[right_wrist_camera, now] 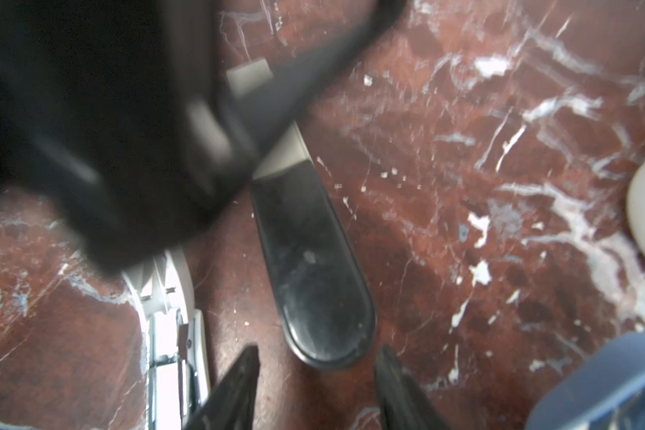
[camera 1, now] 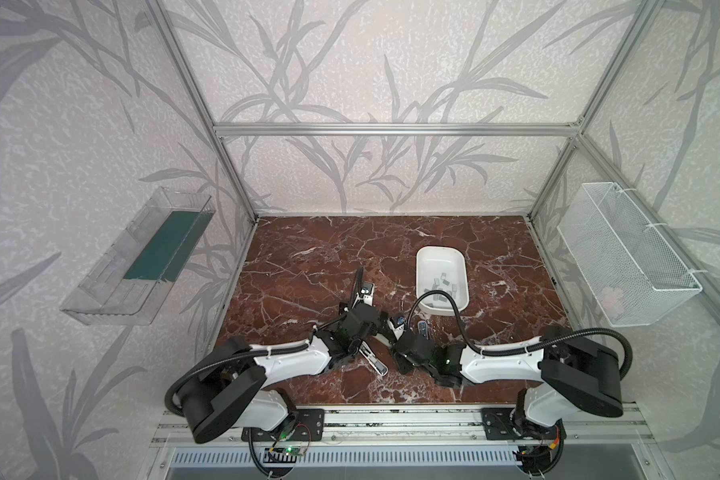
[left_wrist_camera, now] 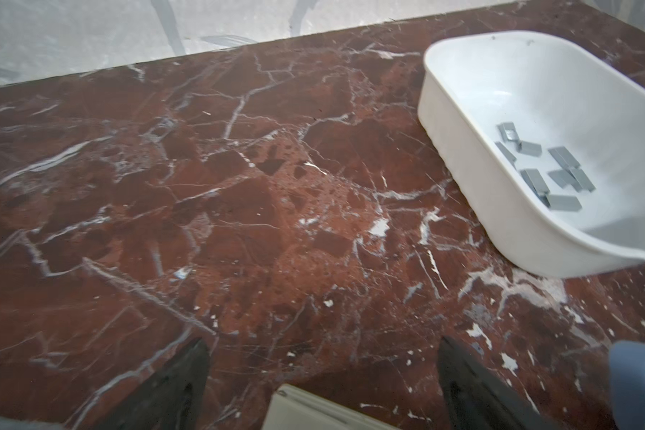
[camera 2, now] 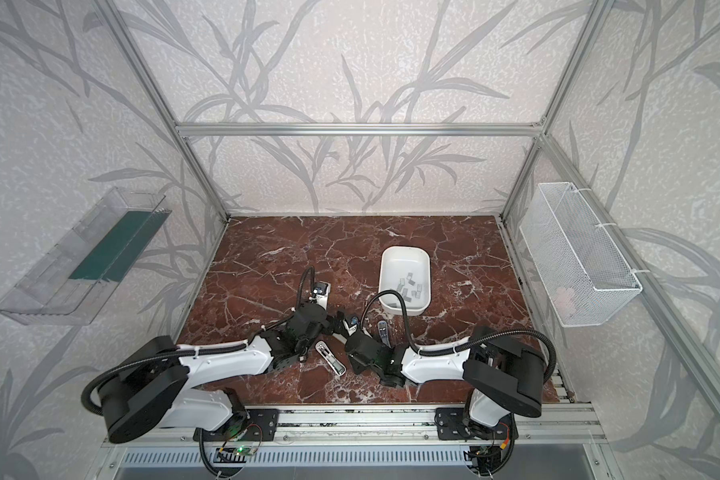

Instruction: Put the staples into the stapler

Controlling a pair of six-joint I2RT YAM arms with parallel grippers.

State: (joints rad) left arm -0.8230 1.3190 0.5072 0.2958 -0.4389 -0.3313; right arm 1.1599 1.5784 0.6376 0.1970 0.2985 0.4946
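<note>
Where one white tub (left_wrist_camera: 462, 160) holds them | staples (left_wrist_camera: 562, 201): about nine

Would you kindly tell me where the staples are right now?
In both top views the staples lie loose inside the white tub, which stands right of centre on the marble table.

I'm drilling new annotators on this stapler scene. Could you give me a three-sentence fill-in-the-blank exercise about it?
1. The staples lie in a ____ tub.
2. The left gripper is ____, with nothing between its fingers.
3. In both top views the wire basket hangs at the ____ edge.
Missing words: white; open; right.
</note>
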